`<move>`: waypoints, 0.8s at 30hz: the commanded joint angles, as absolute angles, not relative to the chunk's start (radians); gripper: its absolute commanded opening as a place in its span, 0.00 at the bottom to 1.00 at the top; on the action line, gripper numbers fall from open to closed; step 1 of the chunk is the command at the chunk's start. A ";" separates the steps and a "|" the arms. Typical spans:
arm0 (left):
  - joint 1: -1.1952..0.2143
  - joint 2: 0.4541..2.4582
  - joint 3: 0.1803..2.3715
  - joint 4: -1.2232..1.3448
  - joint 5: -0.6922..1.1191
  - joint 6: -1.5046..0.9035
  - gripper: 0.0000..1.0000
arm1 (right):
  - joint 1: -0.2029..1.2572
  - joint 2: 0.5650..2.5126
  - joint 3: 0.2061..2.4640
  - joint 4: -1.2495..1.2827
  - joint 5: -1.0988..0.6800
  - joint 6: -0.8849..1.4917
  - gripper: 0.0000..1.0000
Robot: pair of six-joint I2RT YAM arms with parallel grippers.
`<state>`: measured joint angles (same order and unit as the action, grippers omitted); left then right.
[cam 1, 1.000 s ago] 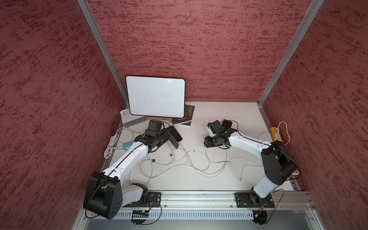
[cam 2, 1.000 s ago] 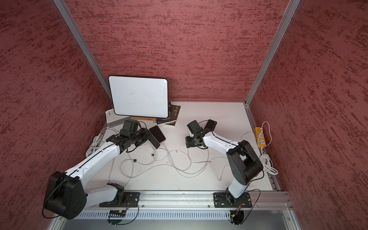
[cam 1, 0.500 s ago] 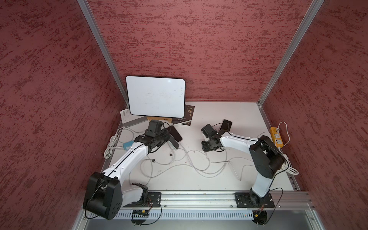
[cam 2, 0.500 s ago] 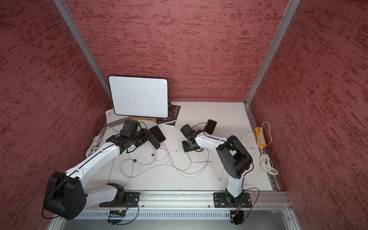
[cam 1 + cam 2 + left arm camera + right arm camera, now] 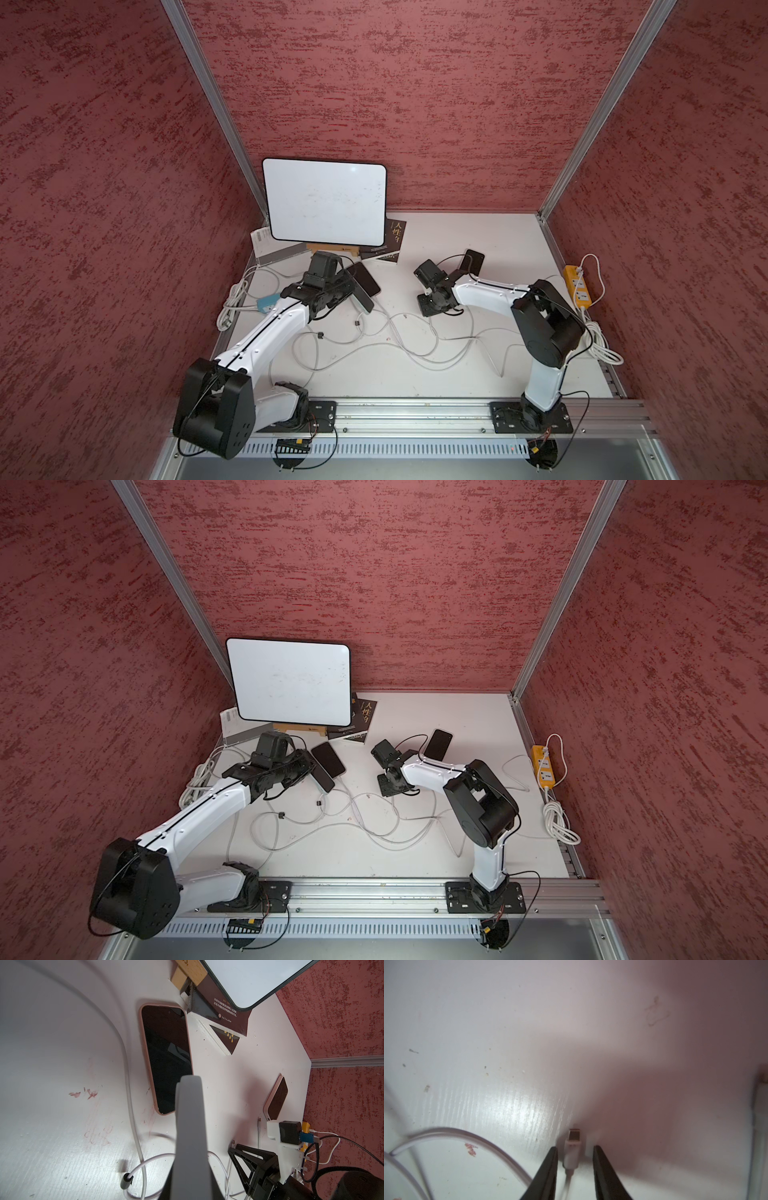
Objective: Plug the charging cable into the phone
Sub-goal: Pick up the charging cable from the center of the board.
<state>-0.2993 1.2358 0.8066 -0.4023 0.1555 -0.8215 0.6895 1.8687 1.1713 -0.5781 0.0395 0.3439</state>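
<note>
Between the fingers of the right claw (image 5: 574, 1148) lies the plug (image 5: 574, 1138) of the white cable (image 5: 467, 1134), flat on the desk (image 5: 508, 1022). Its long axis runs the same way as the claw points: the metal tip looks away from the wrist and the cord goes back under the claw. The jaws stand partly open, with a thin gap to the plug on each side, so nothing is gripped yet. The right arm is clearly the nearer one to the plug. It reaches forward low from its base, and the wrist bends down steeply to the desk.

A phone (image 5: 166, 1053), in a pink case with the screen up, lies well apart from the plug, toward the robot's left. At its near short end is the left claw (image 5: 189, 1084), closed on another phone, held above the desk. A third phone (image 5: 277, 1099) lies just behind the right wrist. I judge that the one in the left claw is meant, so the plug must be turned and carried across.
</note>
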 commanded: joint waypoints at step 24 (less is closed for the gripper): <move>-0.296 1.222 0.799 -0.353 0.181 -0.821 0.00 | 0.738 1.951 1.230 -0.692 0.164 0.352 0.12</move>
